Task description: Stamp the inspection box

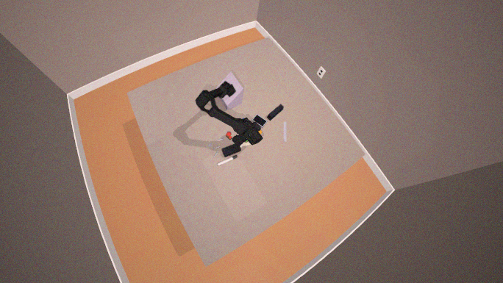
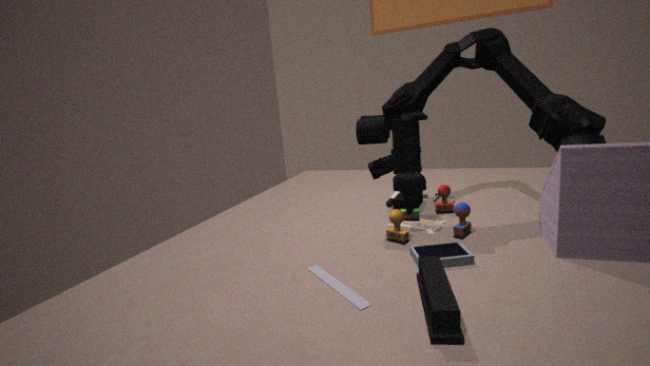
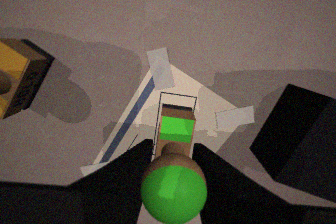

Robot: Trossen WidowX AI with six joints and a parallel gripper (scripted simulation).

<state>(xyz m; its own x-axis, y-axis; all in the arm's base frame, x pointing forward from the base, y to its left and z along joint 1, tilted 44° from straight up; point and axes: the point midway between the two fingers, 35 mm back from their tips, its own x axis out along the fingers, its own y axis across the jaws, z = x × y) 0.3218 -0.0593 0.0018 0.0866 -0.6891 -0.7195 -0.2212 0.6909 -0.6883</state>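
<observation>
My gripper (image 2: 410,204) (image 3: 172,148) is shut on the green stamp (image 2: 411,217) (image 3: 174,192), which has a round green knob. Its base is over the outlined inspection box (image 3: 178,94) on the card (image 2: 431,226) (image 3: 210,97), with its dark underside edge just inside the box's far line in the wrist view. I cannot tell whether it touches the card. The base hides most of the box, and no print shows. The stamp's word is out of sight. The ink pad (image 1: 259,120) (image 2: 442,249) lies in its grey tray on the stapler side of the card.
An orange stamp (image 2: 396,234) (image 3: 10,55), a blue stamp (image 2: 462,228) and a red stamp (image 1: 229,135) (image 2: 444,206) stand around the card. A stapler (image 1: 275,112) (image 2: 438,295), a ruler (image 1: 284,131) (image 2: 339,287), a marker (image 1: 226,160) and a lilac block (image 2: 603,203) are also there.
</observation>
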